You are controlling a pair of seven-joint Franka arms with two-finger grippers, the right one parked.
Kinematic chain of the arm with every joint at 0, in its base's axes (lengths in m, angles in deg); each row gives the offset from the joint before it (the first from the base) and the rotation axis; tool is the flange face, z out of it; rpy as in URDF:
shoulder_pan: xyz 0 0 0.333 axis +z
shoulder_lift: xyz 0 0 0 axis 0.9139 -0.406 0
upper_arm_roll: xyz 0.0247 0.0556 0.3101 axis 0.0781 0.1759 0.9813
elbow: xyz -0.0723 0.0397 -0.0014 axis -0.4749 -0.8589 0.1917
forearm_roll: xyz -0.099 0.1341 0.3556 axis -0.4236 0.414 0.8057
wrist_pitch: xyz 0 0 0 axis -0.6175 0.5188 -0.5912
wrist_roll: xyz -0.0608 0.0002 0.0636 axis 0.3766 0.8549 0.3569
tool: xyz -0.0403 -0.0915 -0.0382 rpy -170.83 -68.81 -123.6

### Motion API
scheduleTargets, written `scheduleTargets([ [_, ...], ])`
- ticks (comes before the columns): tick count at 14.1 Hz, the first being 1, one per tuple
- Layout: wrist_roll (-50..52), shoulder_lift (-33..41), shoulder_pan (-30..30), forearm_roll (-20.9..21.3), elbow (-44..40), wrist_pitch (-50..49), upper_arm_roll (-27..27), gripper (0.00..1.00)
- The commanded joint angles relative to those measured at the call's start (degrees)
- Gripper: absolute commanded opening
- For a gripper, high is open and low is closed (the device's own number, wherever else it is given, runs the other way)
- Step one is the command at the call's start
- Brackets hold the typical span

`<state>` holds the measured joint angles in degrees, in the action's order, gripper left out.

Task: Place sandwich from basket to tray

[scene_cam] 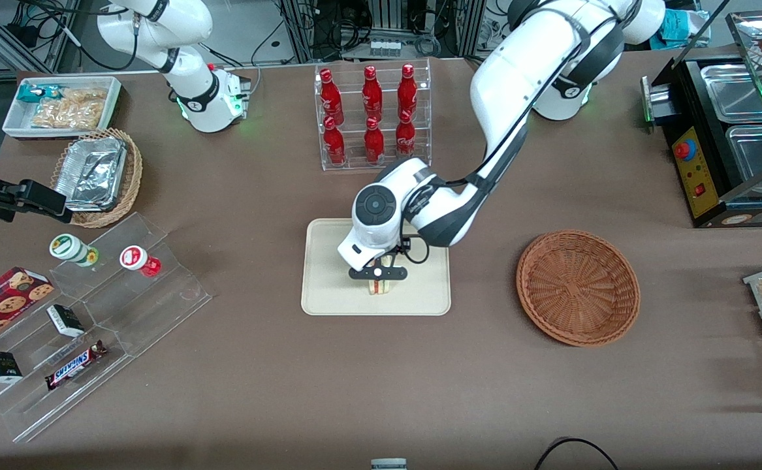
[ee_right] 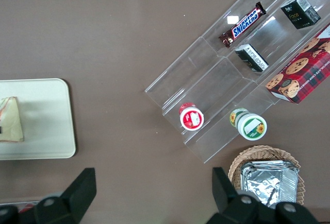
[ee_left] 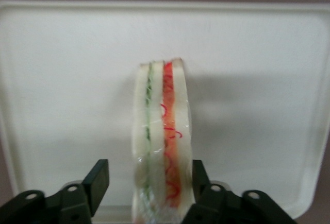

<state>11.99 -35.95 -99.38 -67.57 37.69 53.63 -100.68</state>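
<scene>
White-bread triangular sandwich [ee_left: 162,141] has green and orange-red filling stripes, sitting on the plain cream-beige rectangular tray [scene_cam: 328,294]. Round reddish-brown wicker basket [scene_cam: 578,287] shows a radiating weave; black two-finger gripper [scene_cam: 378,273] over the sandwich.

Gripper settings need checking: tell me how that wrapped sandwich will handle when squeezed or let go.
The sandwich looks soft, so it likely squashes. Its clear wrap may be slippery. It stands on edge on the tray between the open gripper, so it may tip.
</scene>
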Motion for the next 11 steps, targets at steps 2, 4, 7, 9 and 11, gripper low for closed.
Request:
scheduleTargets([
  [2, 0.01, 14.41, 7.82, 0.63, 7.78, -6.62, 0.2, 1.0],
  [4, -4.44, 19.86, 12.48, 0.37, 12.44, -6.8, 0.02, 1.0],
  [7, -10.69, 26.81, 19.33, 0.28, 19.12, -6.98, 0.02, 1.0],
  [9, -16.05, 33.13, 23.91, 0.1, 25.0, -7.24, 0.02, 1.0],
  [11, -20.8, 38.15, 28.04, -0.25, 29.15, -9.08, 0.02, 1.0],
])
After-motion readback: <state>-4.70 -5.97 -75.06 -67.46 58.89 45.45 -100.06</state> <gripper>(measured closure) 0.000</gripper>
